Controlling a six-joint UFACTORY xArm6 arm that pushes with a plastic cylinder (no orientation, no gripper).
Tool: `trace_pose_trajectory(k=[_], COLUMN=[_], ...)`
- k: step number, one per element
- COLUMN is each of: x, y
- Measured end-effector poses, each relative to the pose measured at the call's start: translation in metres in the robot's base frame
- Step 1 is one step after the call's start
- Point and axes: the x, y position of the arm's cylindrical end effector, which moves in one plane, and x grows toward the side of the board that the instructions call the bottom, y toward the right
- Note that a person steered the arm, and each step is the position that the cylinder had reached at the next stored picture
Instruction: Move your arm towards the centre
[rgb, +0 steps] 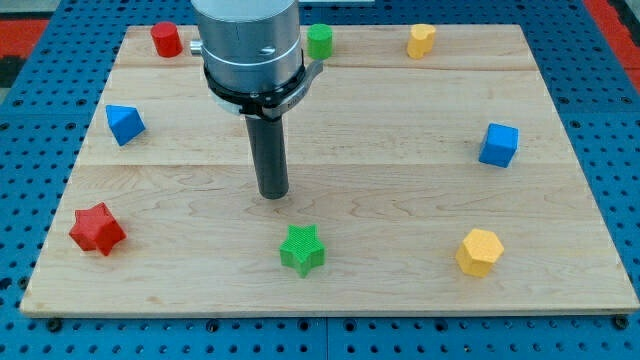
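Observation:
My tip (273, 194) rests on the wooden board (400, 180), a little left of the board's middle. The green star (302, 249) lies just below and slightly right of the tip, apart from it. The blue triangular block sits at the view's left and the red star (97, 229) at the lower left. The red cylinder (166, 40) is at the top left. The green cylinder (319, 41) is at the top, partly beside the arm's body. The yellow block (421, 41) is at the top right, a blue cube (498, 145) at the right, and a yellow hexagon block (478, 252) at the lower right.
The board lies on a blue pegboard surface (30, 200) that surrounds it. The arm's grey body (250, 50) hangs over the top middle of the board and hides part of it.

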Motion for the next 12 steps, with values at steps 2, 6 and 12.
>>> trace_pose_trajectory(k=[2, 6, 12], x=[0.0, 0.0, 0.002], y=[-0.001, -0.007, 0.023])
